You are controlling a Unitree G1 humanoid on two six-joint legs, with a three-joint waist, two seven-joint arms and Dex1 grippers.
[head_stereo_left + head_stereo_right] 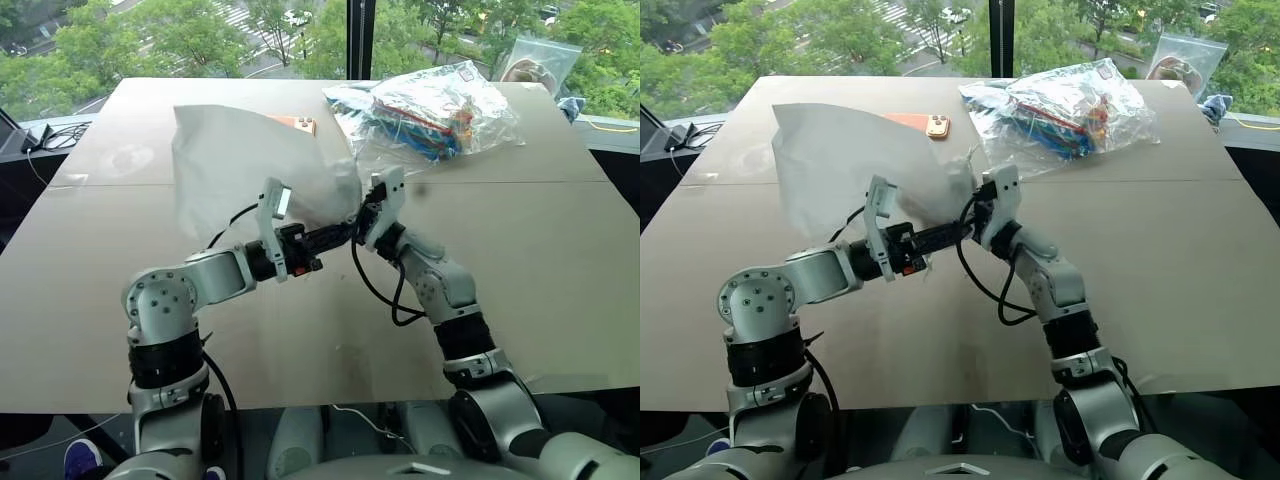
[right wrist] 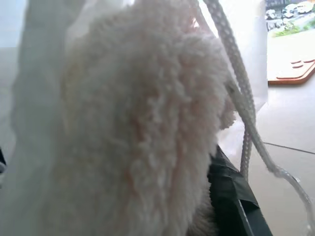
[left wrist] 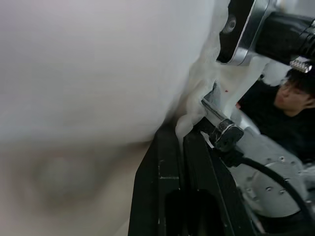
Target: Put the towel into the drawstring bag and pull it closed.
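Left eye view, centre frame: left gripper (image 1: 345, 236) fingers pinched shut on the drawstring bag (image 1: 235, 170) mouth, held above the table (image 1: 560, 260). Right gripper (image 1: 372, 212) fingers nearly closed on the towel (image 2: 133, 123) at that opening. Risk: the thin mouth collapsing, so the towel snags outside.

Fluffy off-white towel (image 2: 133, 132) pressed against the lifted, thin white drawstring bag (image 1: 240, 165), cord dangling

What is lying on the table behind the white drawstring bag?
An orange phone lies behind the drawstring bag, with its camera end showing. The bag covers the rest of the phone, so its full length cannot be seen.
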